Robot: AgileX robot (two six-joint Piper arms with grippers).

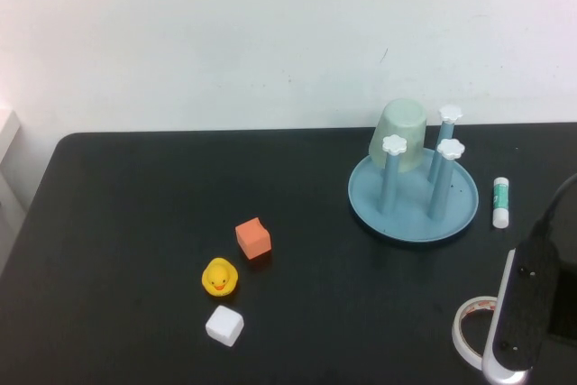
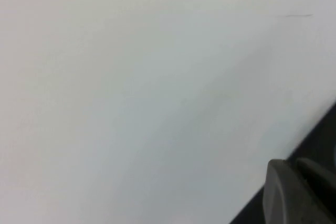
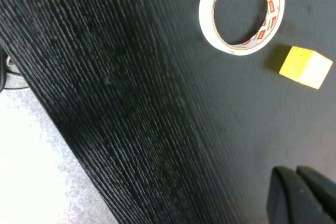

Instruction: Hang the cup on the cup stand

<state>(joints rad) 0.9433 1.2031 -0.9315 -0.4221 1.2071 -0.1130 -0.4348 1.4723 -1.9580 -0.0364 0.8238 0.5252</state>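
Note:
The pale mint-green cup (image 1: 399,135) sits upside down, slightly tilted, over the back-left peg of the cup stand (image 1: 410,215), a round light-blue tray with blue pegs and white flower caps (image 1: 394,143). No gripper touches the cup. My right arm (image 1: 523,308) is at the table's near right corner, well away from the stand. The right gripper (image 3: 295,170) is shut and empty, low over the black table. My left gripper (image 2: 294,163) is out of the high view. In the left wrist view it faces a white wall, shut and empty.
An orange cube (image 1: 253,238), a yellow duck (image 1: 219,278) and a white cube (image 1: 224,325) lie left of centre. A glue stick (image 1: 500,202) lies right of the stand. A tape roll (image 3: 241,11) and a yellow cube (image 3: 306,66) lie near my right gripper, by the table edge.

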